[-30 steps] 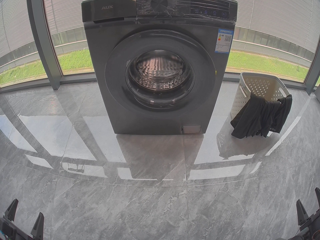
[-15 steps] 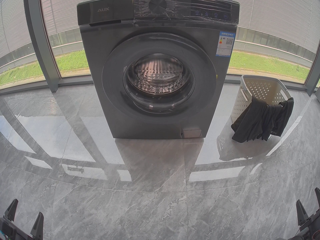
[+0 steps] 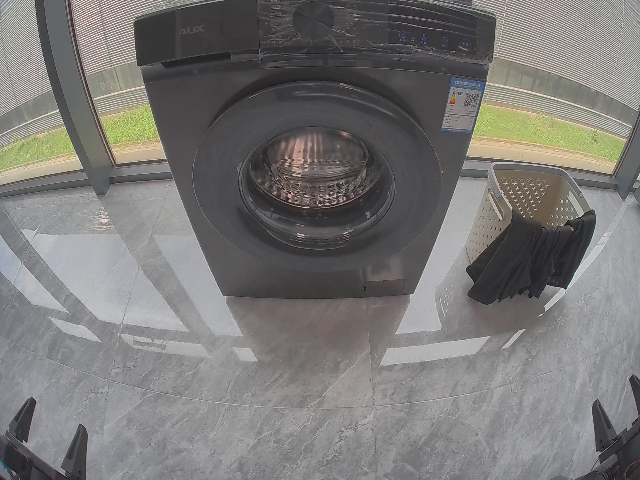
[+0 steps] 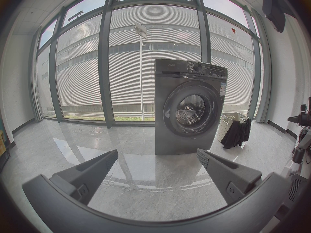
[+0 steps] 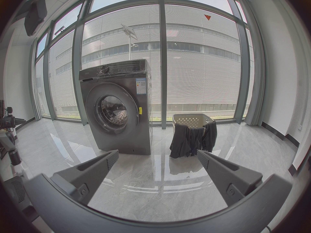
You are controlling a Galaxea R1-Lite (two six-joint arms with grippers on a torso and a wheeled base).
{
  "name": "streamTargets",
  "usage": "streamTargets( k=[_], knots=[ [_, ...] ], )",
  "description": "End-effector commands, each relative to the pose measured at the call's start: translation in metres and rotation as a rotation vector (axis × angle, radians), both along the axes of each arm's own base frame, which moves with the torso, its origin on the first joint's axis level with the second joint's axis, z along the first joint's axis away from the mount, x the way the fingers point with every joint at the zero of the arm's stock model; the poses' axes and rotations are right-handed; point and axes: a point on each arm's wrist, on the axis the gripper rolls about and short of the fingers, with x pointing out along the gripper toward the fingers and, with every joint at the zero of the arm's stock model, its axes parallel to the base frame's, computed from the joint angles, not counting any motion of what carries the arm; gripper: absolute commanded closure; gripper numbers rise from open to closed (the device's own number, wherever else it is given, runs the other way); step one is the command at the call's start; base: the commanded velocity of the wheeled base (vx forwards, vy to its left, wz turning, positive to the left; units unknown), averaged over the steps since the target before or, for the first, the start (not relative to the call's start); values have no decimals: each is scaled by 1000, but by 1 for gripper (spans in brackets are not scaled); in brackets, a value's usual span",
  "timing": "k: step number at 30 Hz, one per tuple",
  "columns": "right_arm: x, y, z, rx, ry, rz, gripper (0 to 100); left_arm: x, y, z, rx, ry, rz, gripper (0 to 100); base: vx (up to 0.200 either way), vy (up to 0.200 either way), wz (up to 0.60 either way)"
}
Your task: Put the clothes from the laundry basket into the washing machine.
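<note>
A grey front-loading washing machine (image 3: 313,148) stands on the floor ahead, its round door shut over the steel drum (image 3: 317,175). To its right sits a white perforated laundry basket (image 3: 533,191) with dark clothes (image 3: 527,255) draped over its front rim and hanging to the floor. The washing machine (image 4: 189,109), the basket (image 4: 230,120) and the clothes (image 4: 238,133) lie far beyond my open left gripper (image 4: 157,156). My right gripper (image 5: 158,157) is also open, with the clothes (image 5: 192,139) and the machine (image 5: 118,109) well ahead. Both grippers sit low, left gripper (image 3: 50,428), right gripper (image 3: 617,401).
Polished grey marble floor (image 3: 300,381) stretches between me and the machine. Floor-to-ceiling windows with dark frames (image 3: 63,81) curve behind it. My own right arm shows at the left wrist view's right side.
The whole head view has shifted: the washing machine and basket appear larger and lower, so the camera has come closer. The grippers keep their places in the picture.
</note>
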Motion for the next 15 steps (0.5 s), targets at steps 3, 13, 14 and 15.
streamTargets(
  k=[3, 13, 14, 15],
  knots=[
    [1, 0, -5, 0, 8, 0, 0, 0, 0, -5, -8, -2, 1, 0, 67, 0, 0],
    [1, 0, -5, 0, 8, 0, 0, 0, 0, -5, 0, -2, -2, 0, 160, 0, 0],
    [1, 0, -5, 0, 8, 0, 0, 0, 0, -5, 0, -2, -2, 0, 0, 0, 0],
    [1, 0, -5, 0, 8, 0, 0, 0, 0, -5, 2, -2, -2, 0, 0, 0, 0]
  ],
)
